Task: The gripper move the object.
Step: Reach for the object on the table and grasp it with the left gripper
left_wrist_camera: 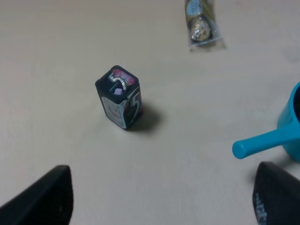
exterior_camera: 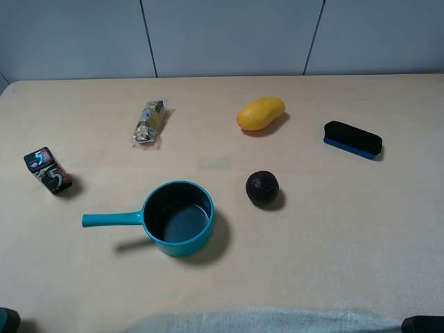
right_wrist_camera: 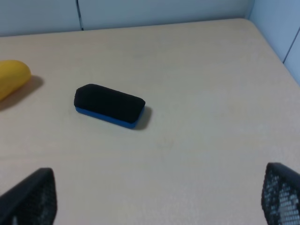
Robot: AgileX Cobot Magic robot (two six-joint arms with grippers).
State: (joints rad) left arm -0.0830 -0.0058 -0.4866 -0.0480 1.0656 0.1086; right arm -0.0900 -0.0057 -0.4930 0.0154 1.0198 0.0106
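Shows small black rectangular box with white 5 marks and pink patches (exterior_camera: 47, 171) upright at nine o'clock on pale surface (exterior_camera: 312, 229). Short of it, left gripper (left_wrist_camera: 161, 192), jaws spread, empty; right gripper (right_wrist_camera: 159, 197) likewise. Risks toppling box through off-centre closing.

We see a pale beige desk (exterior_camera: 312, 236) under a light grey-blue wall (exterior_camera: 229, 35). The box (exterior_camera: 47, 171) is black, marked with white-and-teal "5" figures and red-pink patches. Our saucepan (exterior_camera: 177, 218) is teal, handle included, and darker inside. The mango (exterior_camera: 261, 113) is yellow-orange, and the round fruit (exterior_camera: 262, 188) a dark purplish brown. The eraser (exterior_camera: 352, 139) is black above a blue base. The wrapper (exterior_camera: 149, 122) is crinkled yellow and silver. The left hand (left_wrist_camera: 161, 192) has black fingers (left_wrist_camera: 47, 199); the right hand (right_wrist_camera: 159, 192) has black ones with a fine mesh pattern.
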